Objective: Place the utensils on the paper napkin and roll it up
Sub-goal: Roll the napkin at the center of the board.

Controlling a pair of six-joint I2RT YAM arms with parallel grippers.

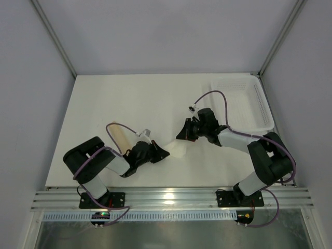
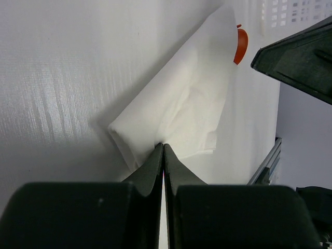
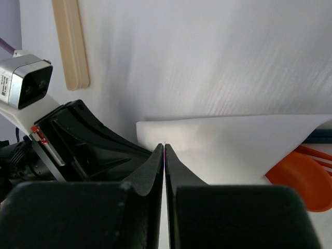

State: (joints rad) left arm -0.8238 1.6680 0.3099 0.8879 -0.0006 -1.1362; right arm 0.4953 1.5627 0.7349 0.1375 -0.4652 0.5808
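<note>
Two robot arms meet tip to tip over a folded paper napkin [image 1: 178, 150] on a white desk [image 1: 129, 98], both sets of jaws pressed fully together with no gap showing. The left jaws, seen from the left wrist camera, touch the near edge of the paper napkin [image 2: 181, 104], which lies creased and partly rolled straight ahead of their tips; whether any paper is caught between them cannot be told. The right jaws come in from the opposite side, their closed tips hovering above the napkin, just apart from the left jaws. An orange utensil [image 3: 301, 179] pokes out from under the napkin's corner, right of the right jaws' tips and at the far end of the sheet from the left jaws [image 2: 240, 44]. The tan wooden stick [image 1: 122, 137] lies bare on the desk behind the left jaws, beside that arm's wrist and well apart from the napkin [image 3: 70, 41]. A white mesh basket [image 1: 244, 101] sits behind the right jaws, beyond that arm.
</note>
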